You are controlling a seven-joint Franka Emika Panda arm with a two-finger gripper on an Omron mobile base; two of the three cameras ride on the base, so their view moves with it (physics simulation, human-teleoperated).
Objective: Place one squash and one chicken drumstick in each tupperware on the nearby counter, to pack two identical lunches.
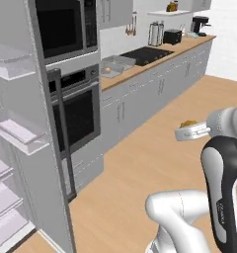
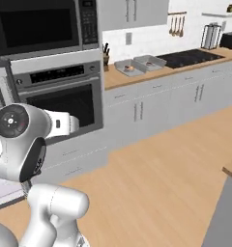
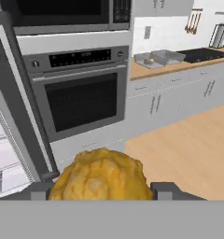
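Kitchen run ahead of me: wooden counter (image 2: pixel 152 72) over pale grey cabinets, with the wall oven (image 3: pixel 81 93) at its left end. My yellow lumpy squash (image 3: pixel 101 177) sits between the jaws, clamped from both sides, and the gripper (image 1: pixel 192 131) carries it out over the floor, well short of the counter. I judge I'm holding it level and high like this simply to ferry it across to a container. The two grey tupperware (image 2: pixel 138 64) stand side by side on the far counter, just left of the black stovetop (image 2: pixel 193 58).

From the right base camera I can make out a small dark piece in the left tray, perhaps a drumstick, though too small to be sure. From the left base camera the squash shows as a yellow lump at the gripper.
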